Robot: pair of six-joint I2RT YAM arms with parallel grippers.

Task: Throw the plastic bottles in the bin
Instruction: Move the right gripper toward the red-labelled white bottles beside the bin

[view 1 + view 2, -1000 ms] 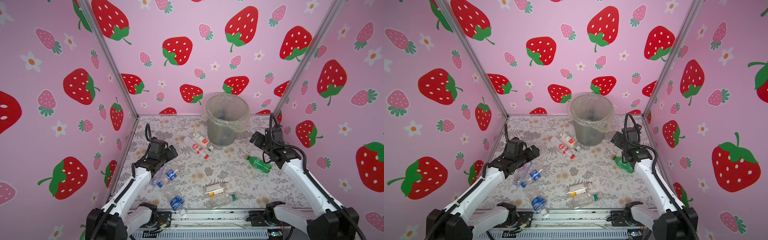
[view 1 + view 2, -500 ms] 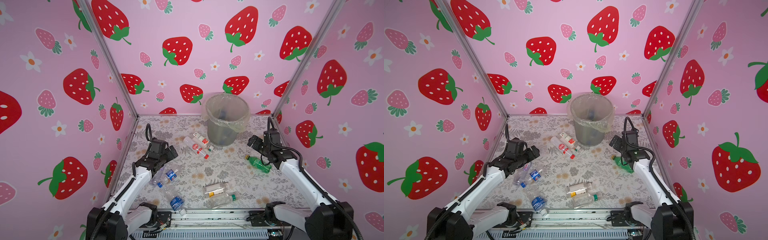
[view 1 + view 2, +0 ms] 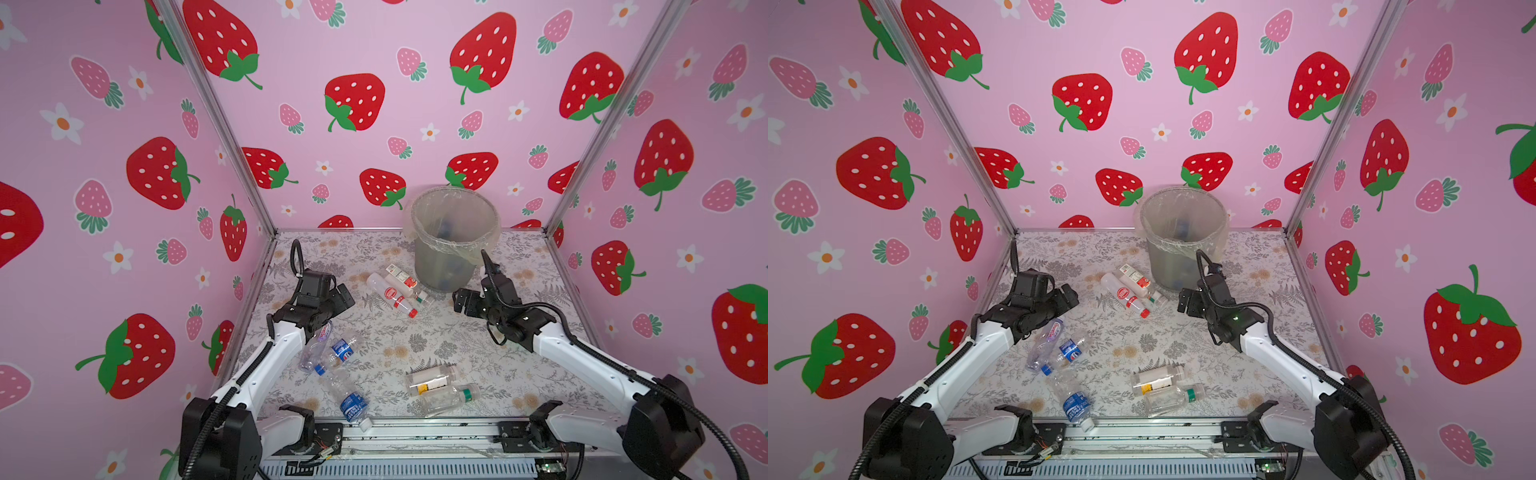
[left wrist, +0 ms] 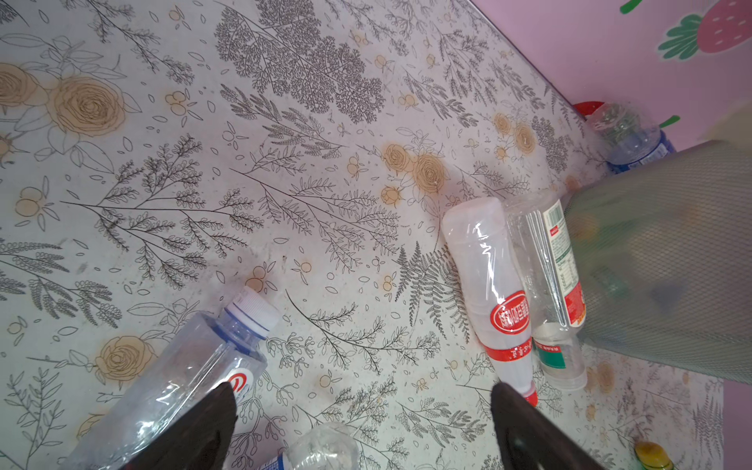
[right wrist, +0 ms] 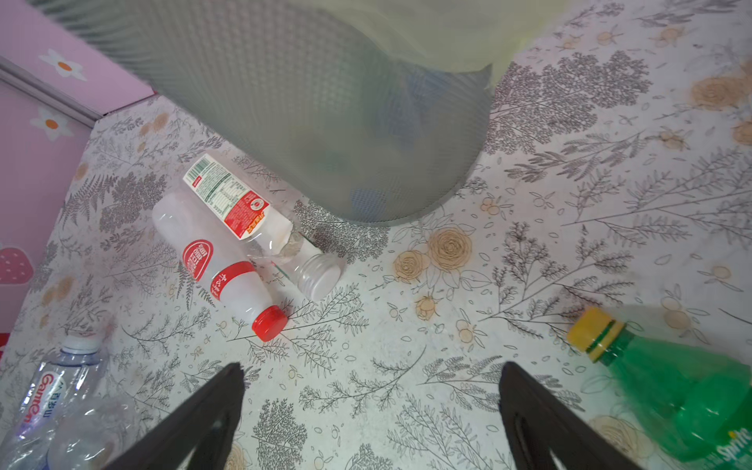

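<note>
Left fingers point(image 3: 343, 300) and right fingers point(image 3: 461, 301) both stand wide and hold nothing, over the bench point(image 3: 490, 374) in a top view. The bin point(image 3: 436, 266) stands at the back with dim shapes inside, so I judge a few bottles are already thrown, with most of the job left. Outside it lie a red-label pair point(image 3: 395, 293) just beside the bin, three clear bottles point(image 3: 340, 352) by my left arm and two more point(image 3: 432, 380) near the front. My left wrist view adds a blue-label bottle point(image 4: 635, 142) by the wall past the bin. My right wrist view shows a green bottle point(image 5: 687, 403) lying near my right fingers, not touching them.
</note>
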